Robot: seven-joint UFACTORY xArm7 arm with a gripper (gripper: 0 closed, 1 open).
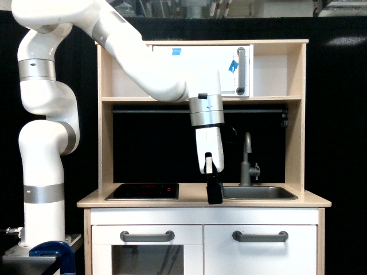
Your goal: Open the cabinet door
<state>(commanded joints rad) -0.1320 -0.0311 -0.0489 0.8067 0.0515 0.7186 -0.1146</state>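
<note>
Black tool (214, 192), opening unclear, hangs above flat white cabinet door (261, 250) with grey bar handle (260, 236)

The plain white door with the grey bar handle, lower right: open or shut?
Shut. The door sits flush with the cabinet front, its handle untouched.
</note>
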